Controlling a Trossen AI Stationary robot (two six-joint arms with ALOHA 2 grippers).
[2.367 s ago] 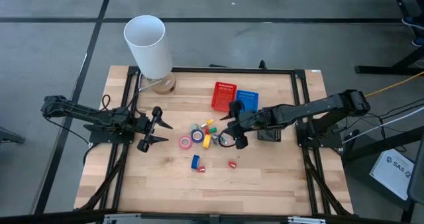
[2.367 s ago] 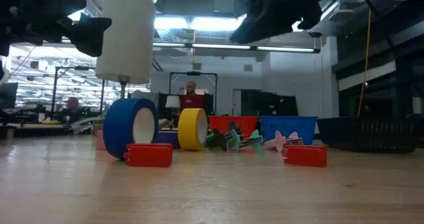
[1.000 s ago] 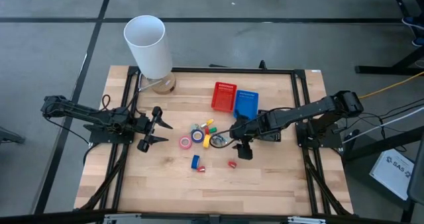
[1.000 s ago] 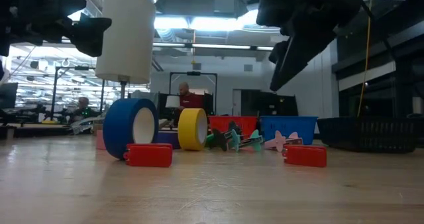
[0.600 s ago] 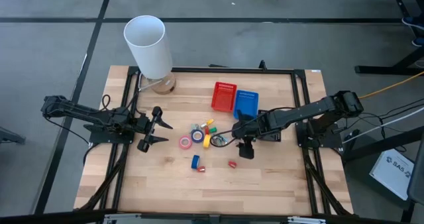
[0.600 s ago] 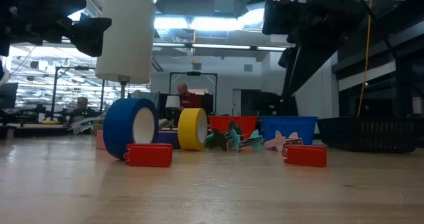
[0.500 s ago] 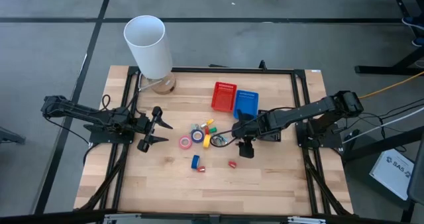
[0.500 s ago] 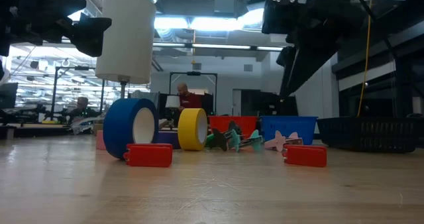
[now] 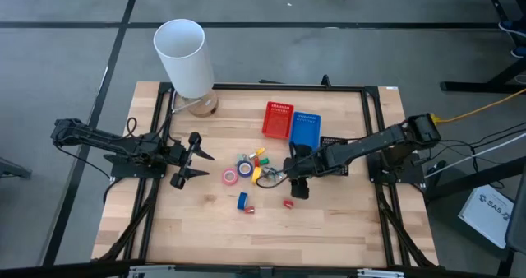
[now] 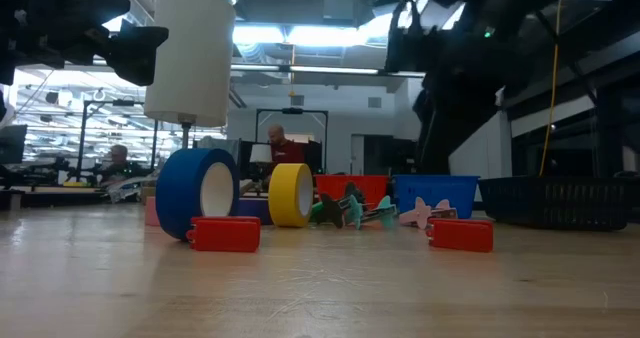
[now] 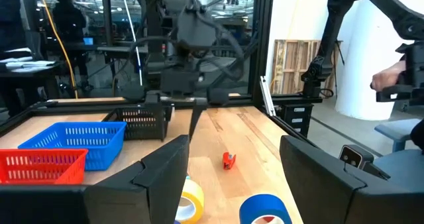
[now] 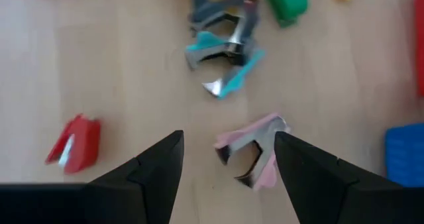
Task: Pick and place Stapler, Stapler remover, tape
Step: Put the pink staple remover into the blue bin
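Baskets (image 9: 292, 122) beside tape (image 9: 229, 177), staple removers (image 12: 225, 44) clustered

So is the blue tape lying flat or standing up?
Standing up. The blue tape sits on its edge in the low view, hole facing sideways.

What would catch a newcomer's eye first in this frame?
The tall white cylinder at the table's far left corner dominates. Mid-table lies a bright scatter: blue tape, yellow tape and a pink staple remover, over which the right gripper hangs, fingers open. The red basket and blue basket sit behind.
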